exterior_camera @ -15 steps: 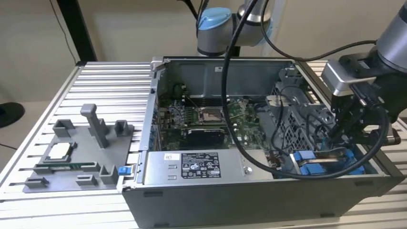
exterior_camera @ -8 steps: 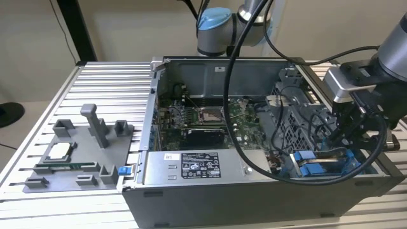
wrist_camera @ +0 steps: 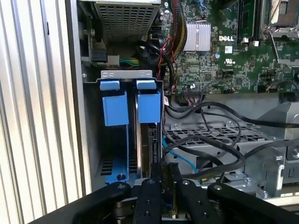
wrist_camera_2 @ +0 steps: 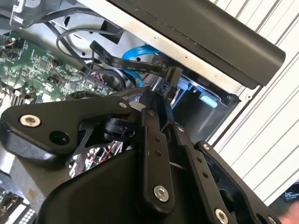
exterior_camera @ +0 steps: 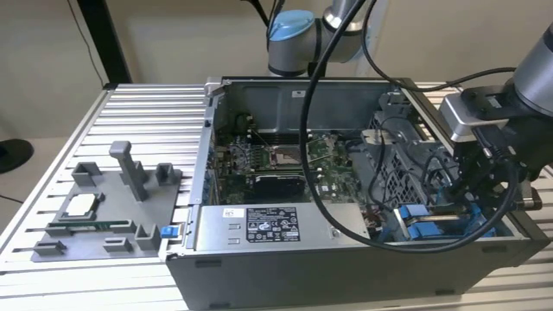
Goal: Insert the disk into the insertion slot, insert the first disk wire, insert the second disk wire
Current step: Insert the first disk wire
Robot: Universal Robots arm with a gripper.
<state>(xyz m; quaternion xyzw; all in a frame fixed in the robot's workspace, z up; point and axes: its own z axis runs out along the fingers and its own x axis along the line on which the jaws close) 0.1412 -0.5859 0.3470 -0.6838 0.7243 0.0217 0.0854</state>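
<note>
Presently the gripper (wrist_camera: pixel 164 170) sits at the insertion slot (wrist_camera: pixel 116 109), fingers (wrist_camera: pixel 157 176) drawn nearly together at the disk (wrist_camera: pixel 151 144)'s rear edge; what they clamp cannot be told. The disk stands edge-on in the slot, under the blue tab (wrist_camera: pixel 149 106) nearer the black cables (wrist_camera: pixel 219 140).

In the exterior view the arm (exterior_camera: pixel 298 45) stood upright at the back, topped by a blue-capped joint (exterior_camera: pixel 289 26). Its grey wrist (exterior_camera: pixel 535 71) sat high at the exterior view's right, tilted downward. Beneath it the black gripper (exterior_camera: pixel 484 210) hung pointing steeply down. In the first wrist view its black linkage bars (wrist_camera: pixel 149 200) lay side by side, and in the second wrist view a broad bolted knuckle (wrist_camera_2: pixel 46 126) jutted to one side
</note>
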